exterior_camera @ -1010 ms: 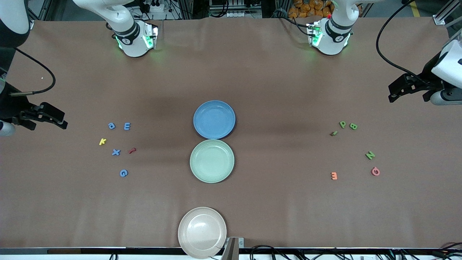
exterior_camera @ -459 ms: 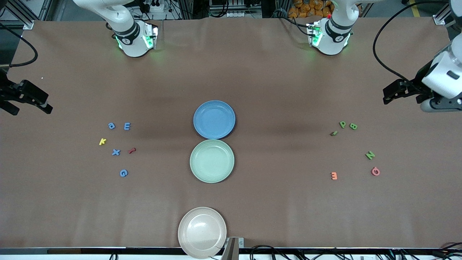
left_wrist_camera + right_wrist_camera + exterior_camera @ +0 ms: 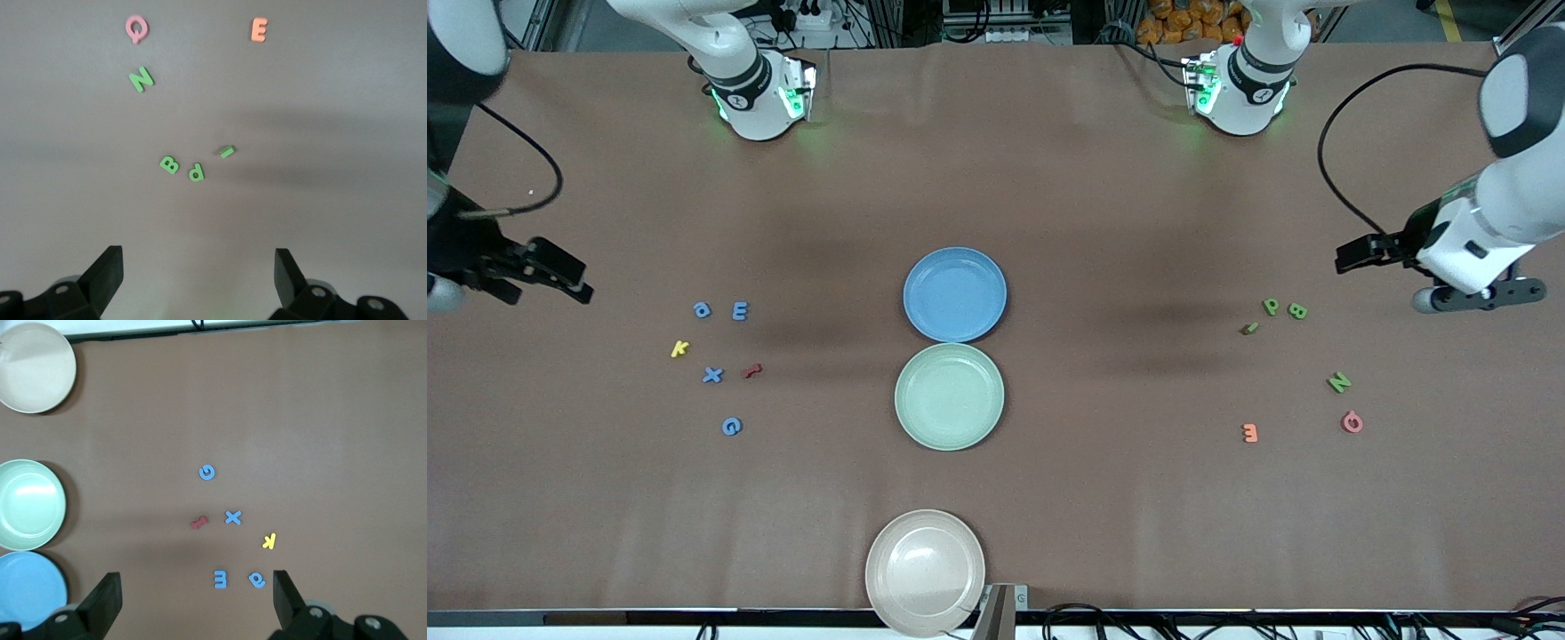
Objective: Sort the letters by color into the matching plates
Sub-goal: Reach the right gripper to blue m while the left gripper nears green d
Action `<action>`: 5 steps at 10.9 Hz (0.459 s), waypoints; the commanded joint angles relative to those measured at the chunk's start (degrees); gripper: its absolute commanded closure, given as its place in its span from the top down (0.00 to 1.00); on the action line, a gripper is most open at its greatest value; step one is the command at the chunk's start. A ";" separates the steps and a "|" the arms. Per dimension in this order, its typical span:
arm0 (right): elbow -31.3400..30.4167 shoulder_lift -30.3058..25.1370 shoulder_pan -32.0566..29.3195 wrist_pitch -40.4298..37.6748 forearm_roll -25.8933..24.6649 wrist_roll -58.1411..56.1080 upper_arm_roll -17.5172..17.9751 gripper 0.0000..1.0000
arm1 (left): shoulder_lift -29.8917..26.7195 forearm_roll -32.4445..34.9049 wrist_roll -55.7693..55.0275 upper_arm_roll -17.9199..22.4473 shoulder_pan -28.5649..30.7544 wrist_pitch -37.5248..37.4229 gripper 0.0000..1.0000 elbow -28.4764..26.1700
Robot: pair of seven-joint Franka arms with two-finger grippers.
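Note:
Four blue letters lie toward the right arm's end: a round one (image 3: 703, 309), E (image 3: 740, 310), X (image 3: 712, 374), G (image 3: 732, 426). Four green letters lie toward the left arm's end: P (image 3: 1271, 307), B (image 3: 1297, 311), I (image 3: 1250, 328), N (image 3: 1339, 382). The blue plate (image 3: 955, 294) and the mint green plate (image 3: 950, 396) touch at the table's middle, both empty. My left gripper (image 3: 1352, 258) is open and empty, up over bare table by P and B (image 3: 169, 164). My right gripper (image 3: 574, 283) is open and empty over bare table beside the blue letters (image 3: 221, 579).
A yellow K (image 3: 680, 348) and a red letter (image 3: 753, 370) lie among the blue letters. An orange E (image 3: 1249, 432) and a pink Q (image 3: 1352, 421) lie near the green N. A beige plate (image 3: 925, 572) sits at the table edge nearest the front camera.
My left gripper has moved in toward the green letters. My right gripper swung off toward the table's end, then came back toward the blue letters. Letters and plates have not moved.

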 commanded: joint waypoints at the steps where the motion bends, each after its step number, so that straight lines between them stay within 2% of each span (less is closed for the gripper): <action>1: -15.38 -3.85 -0.64 10.97 -0.38 0.48 0.45 1.00 | -4.28 -0.96 -4.78 -0.75 0.34 5.87 1.00 -10.45; 3: -22.78 -3.24 -2.22 17.49 -0.56 0.39 0.45 1.00 | -6.28 -0.95 -5.76 -0.66 0.43 10.96 1.00 -17.20; 5: -27.62 -1.75 -2.31 22.06 -0.74 0.48 0.54 1.00 | -6.74 -0.95 -8.65 -0.75 0.35 16.32 1.00 -21.52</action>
